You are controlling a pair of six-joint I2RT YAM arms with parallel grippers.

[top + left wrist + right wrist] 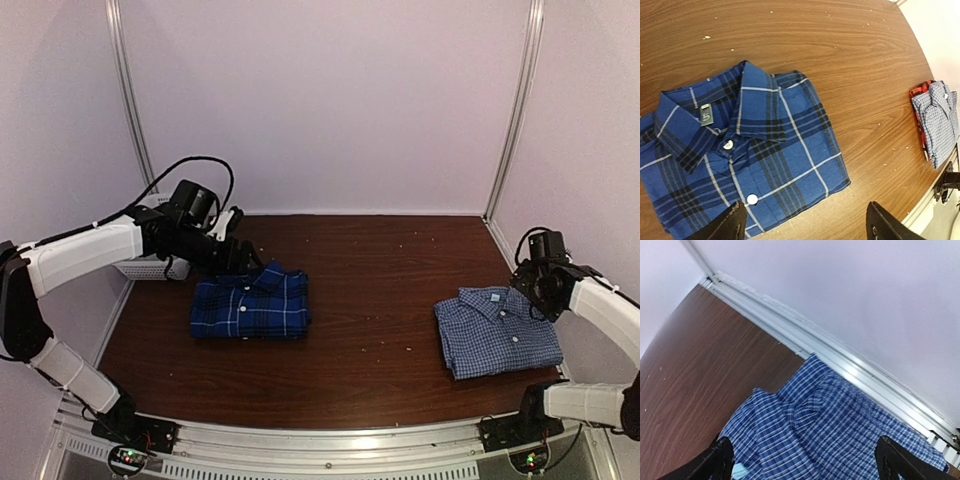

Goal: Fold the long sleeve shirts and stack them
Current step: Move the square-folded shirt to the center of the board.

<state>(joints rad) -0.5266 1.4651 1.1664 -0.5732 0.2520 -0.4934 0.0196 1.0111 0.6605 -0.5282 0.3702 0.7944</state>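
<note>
The dark royal-blue plaid shirt (250, 306) lies folded, collar up, on the left of the wooden table. It covers the lower left of the left wrist view (740, 150). My left gripper (240, 260) hovers just above its collar end, open and empty, with its fingertips (730, 225) wide apart. The paler small-check shirt (497, 332) lies folded at the right, and also shows in the left wrist view (940, 120). My right gripper (530, 298) hangs over its far right edge, open and empty, and the cloth (830, 435) lies below the fingertips (715, 460).
A white mesh basket (150, 266) sits at the back left, behind my left arm. A red-and-black checked edge (918, 93) shows under the pale shirt. The metal rail (840, 360) and the white wall run close beside the pale shirt.
</note>
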